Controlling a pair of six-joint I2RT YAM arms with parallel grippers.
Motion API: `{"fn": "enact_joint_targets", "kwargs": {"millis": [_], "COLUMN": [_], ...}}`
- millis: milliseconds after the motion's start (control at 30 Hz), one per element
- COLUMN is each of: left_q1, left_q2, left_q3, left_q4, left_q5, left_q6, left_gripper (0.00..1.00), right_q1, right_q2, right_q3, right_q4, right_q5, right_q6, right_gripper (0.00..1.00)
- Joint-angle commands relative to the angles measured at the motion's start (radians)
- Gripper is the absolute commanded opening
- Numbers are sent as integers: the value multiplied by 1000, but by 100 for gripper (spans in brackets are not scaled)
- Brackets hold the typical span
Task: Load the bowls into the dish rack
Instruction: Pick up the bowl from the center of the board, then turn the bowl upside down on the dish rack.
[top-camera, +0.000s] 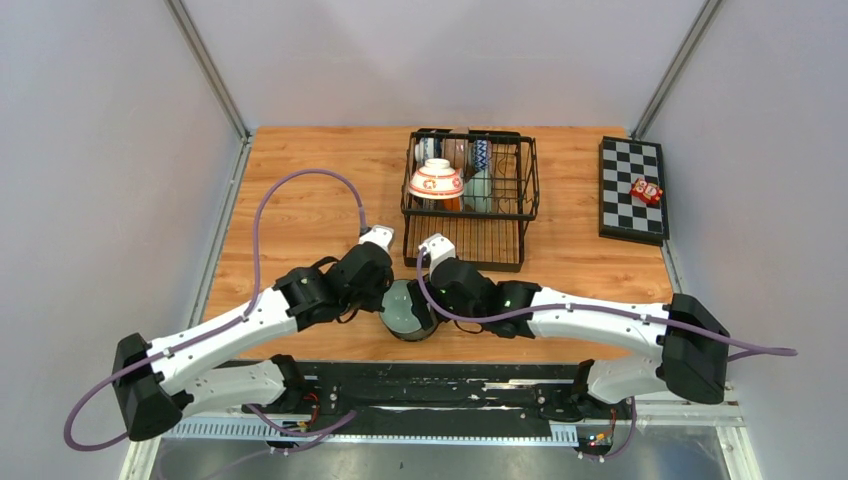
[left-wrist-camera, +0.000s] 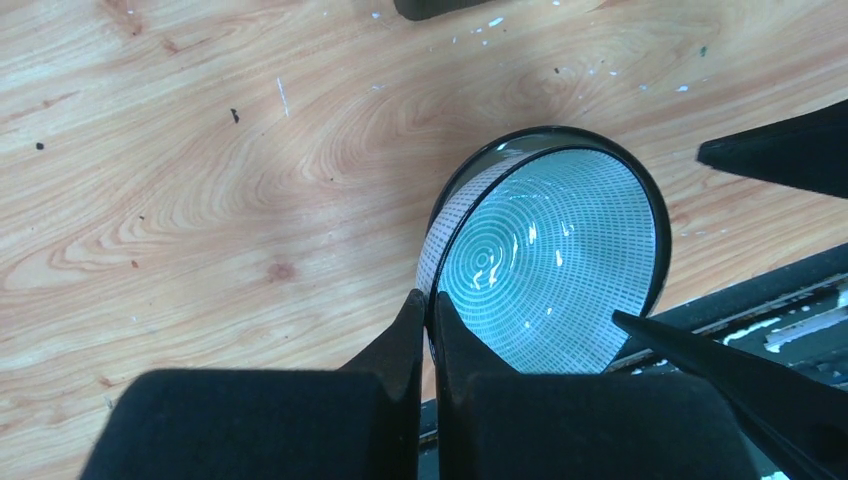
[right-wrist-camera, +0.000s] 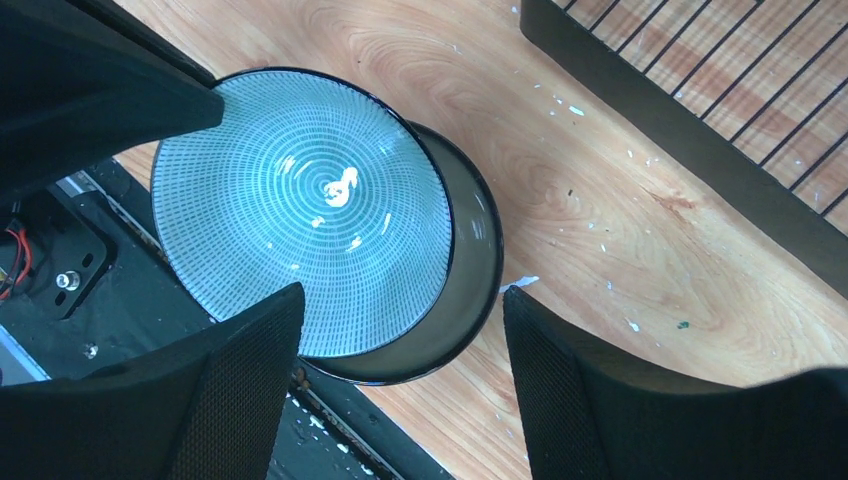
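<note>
A pale green bowl (top-camera: 405, 308) with a dashed ring pattern inside and a pale, patterned outside is held tilted above the table's near edge. My left gripper (left-wrist-camera: 431, 303) is shut on its rim, one finger inside and one outside. My right gripper (right-wrist-camera: 400, 295) is open on the right side of the bowl (right-wrist-camera: 300, 200). Its jaws straddle the rim, one finger over the inside and the other clear of the outer wall. The black wire dish rack (top-camera: 527, 180) stands behind, holding a red-patterned bowl (top-camera: 436, 180), a pale green bowl (top-camera: 478, 190) and a blue-and-white bowl (top-camera: 428, 148).
A checkered board (top-camera: 625, 215) lies at the right of the table with a small red object (top-camera: 646, 190) on it. The rack's base frame (right-wrist-camera: 680, 140) is close ahead of my right gripper. The black mounting rail (top-camera: 430, 385) runs on the near side of the held bowl.
</note>
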Motion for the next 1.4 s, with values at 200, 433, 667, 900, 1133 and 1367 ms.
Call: {"fn": "enact_joint_targets", "kwargs": {"millis": [200, 433, 667, 900, 1133, 1367], "left_q1": [-9, -9, -9, -9, -9, -9], "left_q2": [-132, -187, -246, -264, -206, -168], "left_q3": [29, 4, -36, -37, -25, -36], "left_q4": [32, 59, 94, 66, 6, -5], "left_q5": [4, 42, 84, 80, 64, 51], "left_q6": [-9, -20, -29, -35, -41, -49], "left_gripper": [0, 0, 0, 0, 23, 36], "right_q1": [-20, -20, -21, -21, -21, -20], "right_q2": [31, 27, 15, -26, -58, -66], "right_q3": [53, 37, 25, 20, 35, 69], "right_q4": [42, 74, 77, 57, 18, -23], "right_q5": [-86, -108, -95, -43, 16, 46], "right_q6": [3, 23, 32, 31, 6, -7], "right_gripper": [60, 35, 14, 3, 3, 3]}}
